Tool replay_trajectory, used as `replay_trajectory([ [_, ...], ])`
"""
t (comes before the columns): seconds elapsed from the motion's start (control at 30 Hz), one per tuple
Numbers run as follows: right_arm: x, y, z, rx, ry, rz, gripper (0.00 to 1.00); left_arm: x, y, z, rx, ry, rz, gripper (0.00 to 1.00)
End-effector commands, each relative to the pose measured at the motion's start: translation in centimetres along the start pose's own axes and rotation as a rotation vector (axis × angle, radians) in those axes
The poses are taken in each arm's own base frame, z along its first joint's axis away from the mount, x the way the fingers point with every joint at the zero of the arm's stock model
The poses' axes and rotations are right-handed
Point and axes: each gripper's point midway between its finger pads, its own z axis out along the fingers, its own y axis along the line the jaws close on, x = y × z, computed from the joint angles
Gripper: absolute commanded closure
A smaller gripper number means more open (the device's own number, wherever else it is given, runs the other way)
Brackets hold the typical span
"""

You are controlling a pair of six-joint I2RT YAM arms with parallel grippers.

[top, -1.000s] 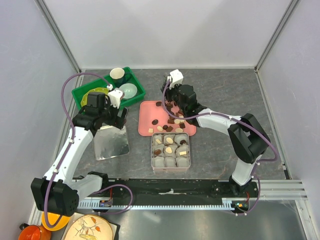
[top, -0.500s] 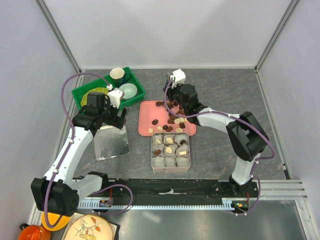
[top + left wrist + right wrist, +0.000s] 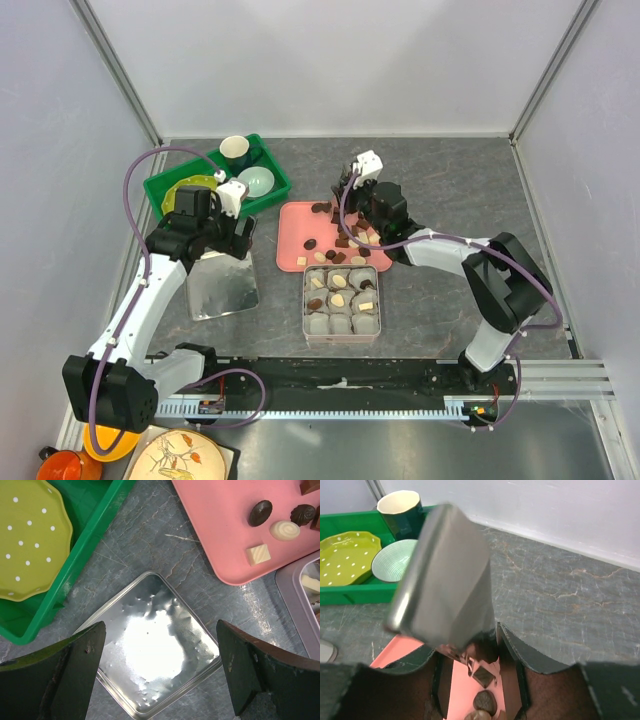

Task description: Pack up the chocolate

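Chocolate pieces (image 3: 345, 240), dark brown and cream-white, lie scattered on a pink tray (image 3: 295, 225). More pieces sit in grey paper cups inside a square tin (image 3: 305, 300) in front of it. My right gripper (image 3: 345, 205) hovers over the tray's far part. In the right wrist view it (image 3: 487, 635) is shut on a grey metal tool (image 3: 445, 575), with dark pieces (image 3: 484, 677) on the tray below. My left gripper (image 3: 222, 250) is open and empty above the silver tin lid (image 3: 222, 285). In the left wrist view it (image 3: 160, 650) stands over the lid (image 3: 150, 650), with chocolates (image 3: 260, 512) at the upper right.
A green bin (image 3: 165, 190) at the back left holds a yellow dotted plate (image 3: 25, 540), a cup (image 3: 400, 507) and a pale bowl (image 3: 256, 180). Side walls and a back wall enclose the grey table. The arm bases stand on a rail along the near edge.
My right gripper has shifted a little to the right and nearer over the pink tray. The left arm has not moved.
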Motion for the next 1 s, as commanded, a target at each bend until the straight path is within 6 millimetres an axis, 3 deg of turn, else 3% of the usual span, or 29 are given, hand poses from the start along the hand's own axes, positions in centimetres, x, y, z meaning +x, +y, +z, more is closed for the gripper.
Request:
replay_trajectory([
  [0.0, 0.0, 1.9, -1.6, -0.06, 0.013, 0.037, 0.55, -0.6, 0.3, -0.1, -0.008, -0.026, 0.034, 0.01],
  [0.47, 0.1, 4.0, -3.3, -0.084, 0.014, 0.009, 0.55, -0.7, 0.3, -0.5, -0.01, -0.033, 0.033, 0.02],
  [0.73, 0.7, 4.3, -1.6, -0.09, 0.043, -0.023, 0.55, -0.7, 0.4, -0.5, -0.015, -0.032, 0.036, 0.01],
  [0.97, -0.6, 4.9, 0.6, -0.109, 0.046, -0.063, 0.61, -0.4, 0.4, -0.5, -0.016, -0.025, 0.039, 0.01],
])
